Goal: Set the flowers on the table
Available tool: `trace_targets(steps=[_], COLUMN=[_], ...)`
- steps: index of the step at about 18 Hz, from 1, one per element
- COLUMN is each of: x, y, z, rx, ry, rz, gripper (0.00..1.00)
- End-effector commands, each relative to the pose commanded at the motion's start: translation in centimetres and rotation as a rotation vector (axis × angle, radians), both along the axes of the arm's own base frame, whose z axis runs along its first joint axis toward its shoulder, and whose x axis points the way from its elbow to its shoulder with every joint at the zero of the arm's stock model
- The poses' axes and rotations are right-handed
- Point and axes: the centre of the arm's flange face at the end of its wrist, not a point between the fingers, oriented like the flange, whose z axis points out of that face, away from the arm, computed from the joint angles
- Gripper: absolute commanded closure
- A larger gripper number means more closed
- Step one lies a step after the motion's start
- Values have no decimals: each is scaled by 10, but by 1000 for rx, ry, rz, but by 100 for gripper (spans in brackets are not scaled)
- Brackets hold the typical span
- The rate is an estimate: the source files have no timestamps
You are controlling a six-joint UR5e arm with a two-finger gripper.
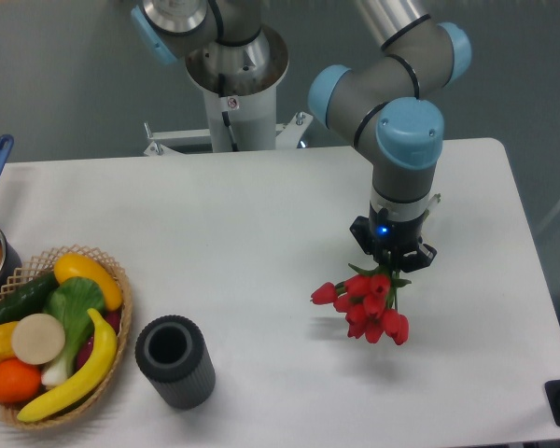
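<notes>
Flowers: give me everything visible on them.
The flowers are a small bunch of red tulip-like blooms with a few green leaves near the top, artificial-looking. The bunch hangs below the claw, which hides the stems, with the heads fanning down and to the left over the white table. Whether the lowest blooms touch the table cannot be told. Nothing else is near it.

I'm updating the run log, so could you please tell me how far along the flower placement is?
Done: the flowers are out of the dark cylindrical vase, which stands empty by the fruit basket. In hand: the end effector grips the stems, red blooms low over the white table. Left: whether they touch the surface is unclear; release and retreat remain.
</notes>
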Motion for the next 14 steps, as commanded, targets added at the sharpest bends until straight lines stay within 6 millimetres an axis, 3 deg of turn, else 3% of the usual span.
trace_targets(steps=[5, 8, 12, 13, 14], x=[2, 1, 6, 8, 11], y=[4, 7, 16, 17, 19], z=[-2, -16, -27, -28, -31], rx=[6, -8, -15, -16, -17], ry=[-5, -22, -36, -39, -41], rz=[-6, -4, -16, -13, -5], gripper=[89, 88, 75, 63, 22])
